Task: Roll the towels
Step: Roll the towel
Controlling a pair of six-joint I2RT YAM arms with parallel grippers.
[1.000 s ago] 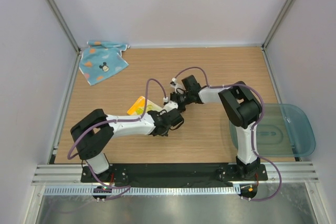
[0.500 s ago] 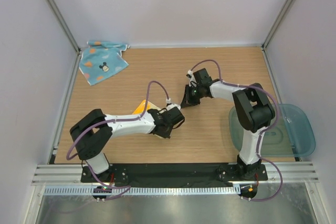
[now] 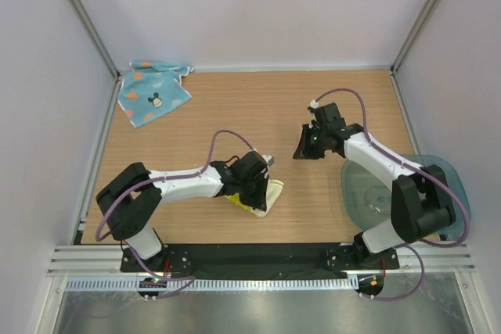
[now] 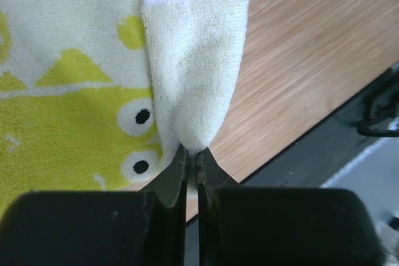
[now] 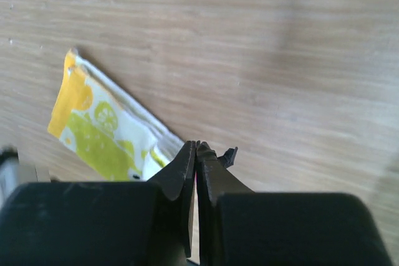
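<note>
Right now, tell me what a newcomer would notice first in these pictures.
The left gripper pinching a fold of the yellow towel near the front edge of the table stands out first. The light blue towel lies unrolled in the far left corner, and the right gripper hangs shut and empty right of centre.

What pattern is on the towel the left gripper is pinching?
The yellow towel shows cream bands, triangles and cartoon eyes; clearest in the left wrist view.

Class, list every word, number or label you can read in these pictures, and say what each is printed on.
No readable text in any view.
yellow towel: cartoon eyes and shapes only, no letters.
blue towel: spots and a mouse face, no words.
plastic tub: no label shows.
</note>
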